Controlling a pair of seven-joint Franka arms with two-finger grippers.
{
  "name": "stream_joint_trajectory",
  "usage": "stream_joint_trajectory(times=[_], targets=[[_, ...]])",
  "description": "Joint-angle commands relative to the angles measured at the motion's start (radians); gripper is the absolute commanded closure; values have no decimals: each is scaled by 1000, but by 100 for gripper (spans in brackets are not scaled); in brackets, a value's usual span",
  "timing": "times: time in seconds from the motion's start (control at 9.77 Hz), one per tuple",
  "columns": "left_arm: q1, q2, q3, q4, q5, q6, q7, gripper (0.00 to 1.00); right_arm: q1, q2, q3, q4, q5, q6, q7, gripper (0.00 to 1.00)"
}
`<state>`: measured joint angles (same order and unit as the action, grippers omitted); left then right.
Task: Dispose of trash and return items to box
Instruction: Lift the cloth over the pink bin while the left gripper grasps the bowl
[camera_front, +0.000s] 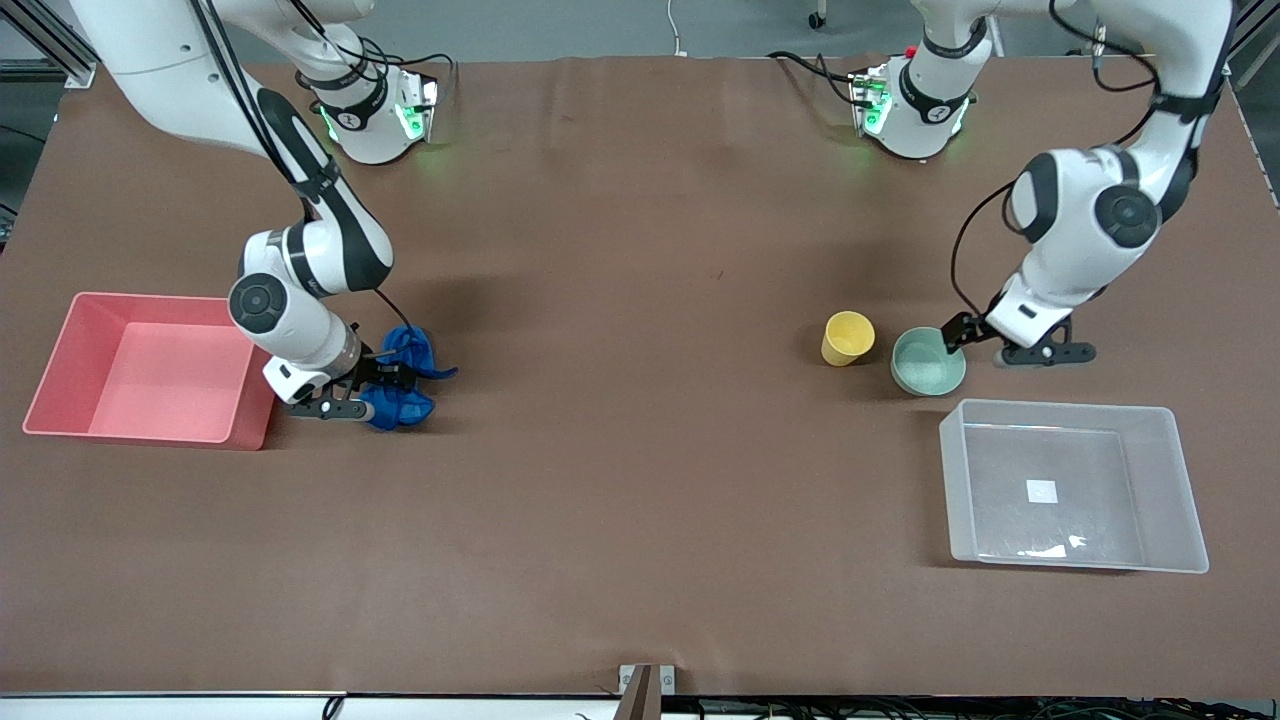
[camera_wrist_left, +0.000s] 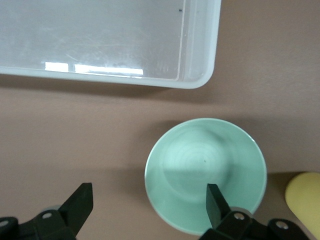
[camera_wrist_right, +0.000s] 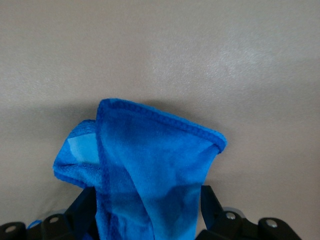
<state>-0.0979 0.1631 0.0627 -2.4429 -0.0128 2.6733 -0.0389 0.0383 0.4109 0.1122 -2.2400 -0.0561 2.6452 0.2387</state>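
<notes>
The right gripper (camera_front: 385, 385) sat low over the brown counter (camera_front: 640, 480), just beside the pink bin (camera_front: 60, 360) at the right arm's end, and its 2 fingers (camera_wrist_right: 85, 205) were just starting to close around the royal-blue cloth rag (camera_front: 405, 375). In the right wrist view the rag (camera_wrist_right: 150, 175) bunched up between the dark fingers, a hemmed edge folded across its top. The pink bin lay open beside it, touching neither the rag nor the gripper. At the left arm's end, the left gripper (camera_front: 975, 340) was well above the mint-green bowl (camera_front: 928, 362), its fingers (camera_wrist_left: 217, 202) spread wide and released, 1 finger over the inside of the bowl (camera_wrist_left: 205, 172) and the other (camera_wrist_left: 80, 202) over bare counter, so they straddled the rim from above without closing on it. The yellow cup (camera_front: 848, 338) stood just beside the bowl, toward the middle of the counter. The clear plastic tub (camera_front: 1180, 480), with a white square label (camera_front: 1041, 491) on its base, lay nearer the front camera than the bowl.
</notes>
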Motion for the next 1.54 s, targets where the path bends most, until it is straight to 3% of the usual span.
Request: stream_joint_trajectory(times=[0.0,0.1,0.2,0.31,0.41,0.51,0.82,1.02,1.23,1.43], targets=[[-28,104,17,19,-4,51,-4,3,0,-9,3,-46,-10,41,19,67],[-32,130,19,25,-22,74,-6,10,0,-9,3,-46,-8,39,19,95],[-31,147,19,25,-45,108,-6,39,0,-9,3,-44,-8,39,33,100],[-23,153,19,25,-45,115,-4,75,0,-9,4,-37,-8,27,42,99],[-20,156,19,27,-45,117,-4,98,5,-18,6,-26,-8,7,54,99],[-17,156,17,31,-45,117,14,100,12,-39,6,15,-8,-90,63,99],[-17,121,16,31,-44,111,20,100,5,-183,3,266,-5,-640,54,99],[-25,17,16,19,-44,24,20,100,-50,-266,-17,394,-11,-836,-20,99],[-23,-127,17,45,-44,-178,21,100,-61,-297,-205,407,-16,-843,-292,99],[-23,-130,25,158,-45,-284,22,100,-64,-282,-371,393,-16,-779,-534,99]])
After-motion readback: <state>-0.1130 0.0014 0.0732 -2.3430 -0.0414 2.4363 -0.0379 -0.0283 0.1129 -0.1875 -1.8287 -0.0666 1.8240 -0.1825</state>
